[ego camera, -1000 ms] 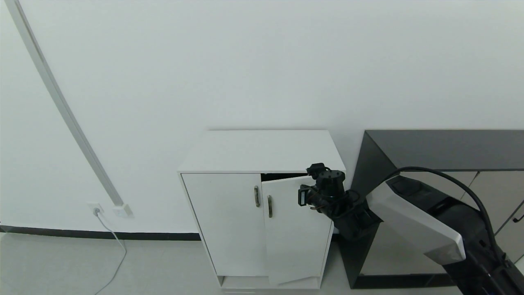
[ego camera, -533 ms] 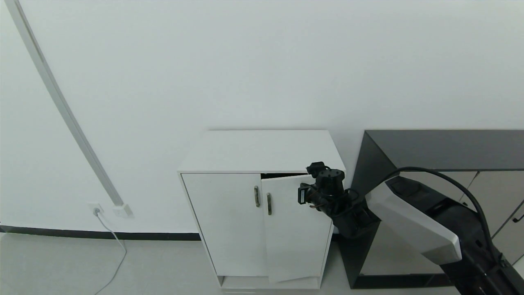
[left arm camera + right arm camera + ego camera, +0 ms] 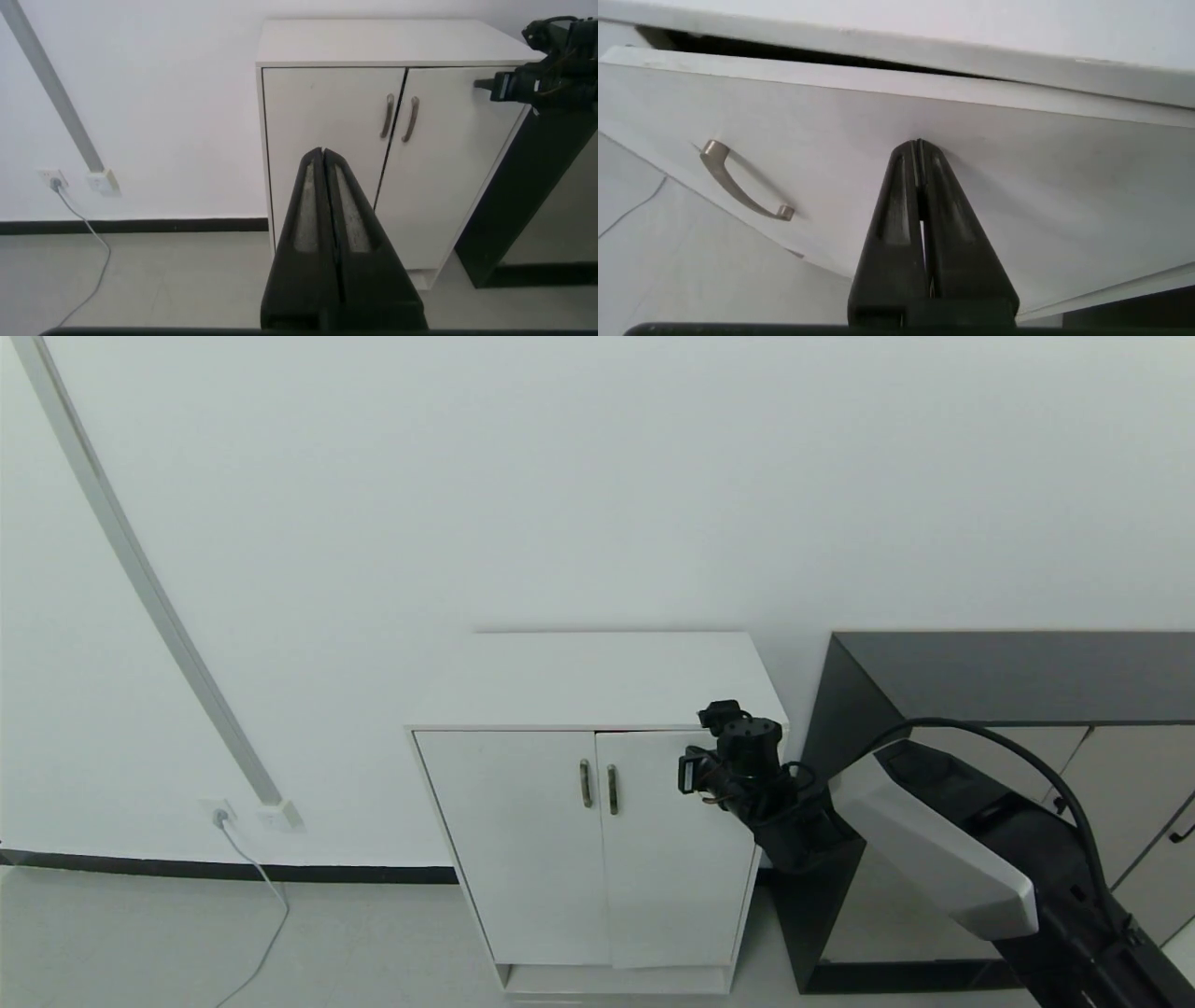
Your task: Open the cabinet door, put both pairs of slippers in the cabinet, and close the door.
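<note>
The white cabinet (image 3: pixel 597 681) stands against the wall with two doors. Its left door (image 3: pixel 513 849) is flush. Its right door (image 3: pixel 672 868) lies almost flush too. In the right wrist view a thin dark gap (image 3: pixel 785 49) still shows along that door's top edge. My right gripper (image 3: pixel 920 149) is shut, its tips pressed flat against the right door (image 3: pixel 1046 205), beside the metal handle (image 3: pixel 743 182). In the head view it sits at the door's upper right part (image 3: pixel 695 777). My left gripper (image 3: pixel 323 157) is shut on nothing and hangs well back from the cabinet front (image 3: pixel 327 121).
A dark grey cabinet (image 3: pixel 1008 672) stands directly right of the white one. A wall socket with a trailing cable (image 3: pixel 220 818) and a slanted wall trunking (image 3: pixel 140 569) are to the left. Bare floor (image 3: pixel 355 943) lies before and left of the cabinet.
The right door has swung from clearly ajar to nearly flush, with my right gripper pushing in against it. The left door has stayed put.
</note>
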